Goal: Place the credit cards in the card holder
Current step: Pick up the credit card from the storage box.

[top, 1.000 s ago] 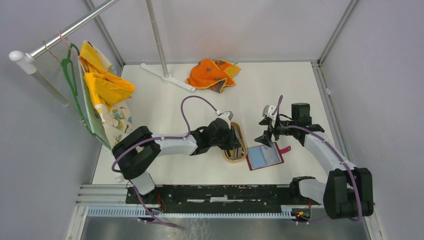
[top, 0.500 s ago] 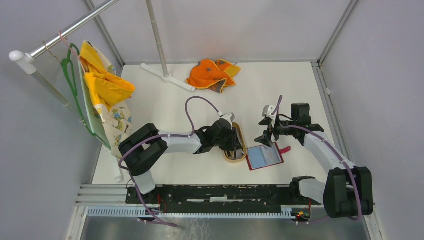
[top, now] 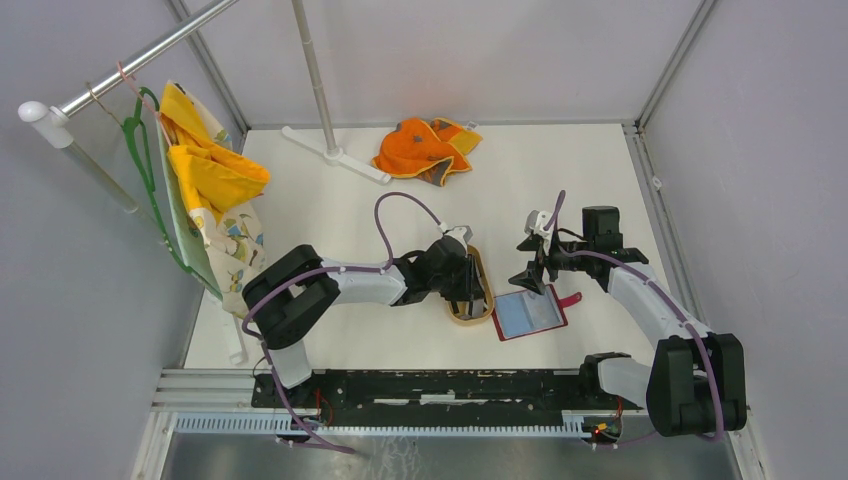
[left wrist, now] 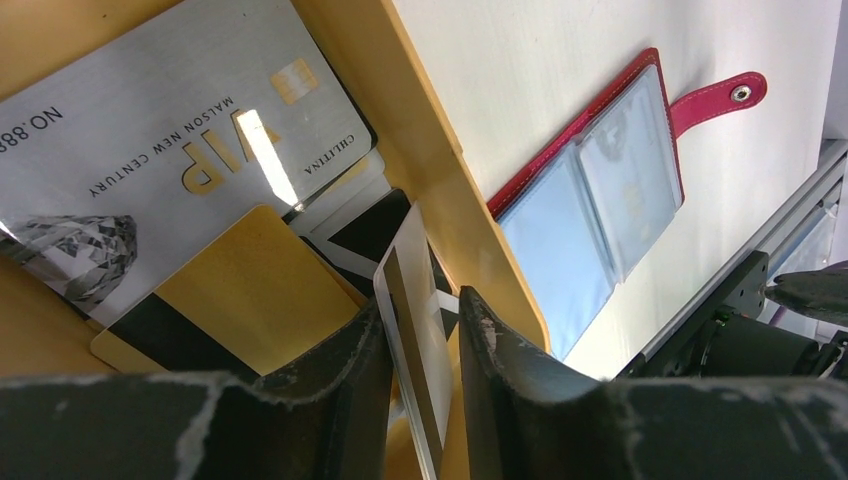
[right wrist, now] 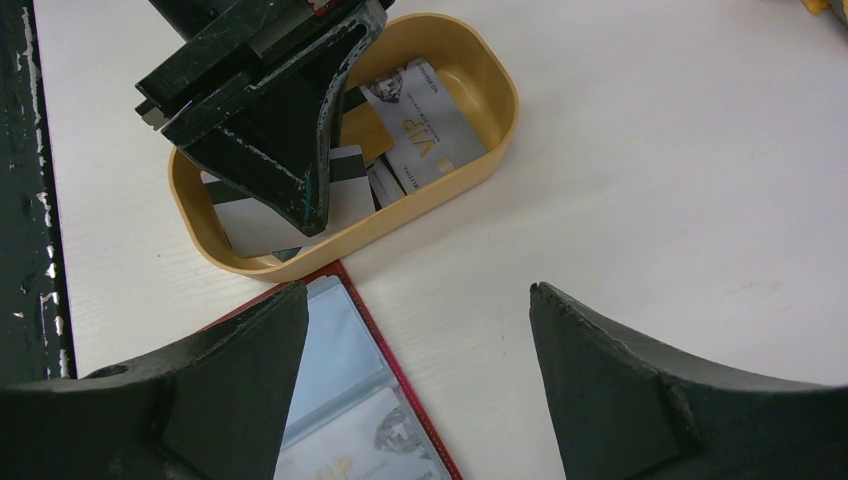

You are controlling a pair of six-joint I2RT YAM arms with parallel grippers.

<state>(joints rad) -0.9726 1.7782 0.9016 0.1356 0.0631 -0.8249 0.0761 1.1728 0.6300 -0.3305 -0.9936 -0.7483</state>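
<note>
Your left gripper [left wrist: 420, 335] is down in the tan tray [left wrist: 440, 160], with one striped card [left wrist: 412, 290] standing on edge between its jaws; can't tell if it's clamped. One other credit card is already in the card holder; the rest lie flat in the tray. The card holder [left wrist: 600, 200] lies open just right of the tray. Your right gripper [right wrist: 418, 300] hangs wide open above both, holding nothing.

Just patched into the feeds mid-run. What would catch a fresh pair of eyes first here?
The left gripper is down in the tan tray, with one striped card standing on edge between its fingers, above the other cards. Right beside the tray, the red card holder lies open flat on the table, and the right gripper hangs wide open close above them.
</note>
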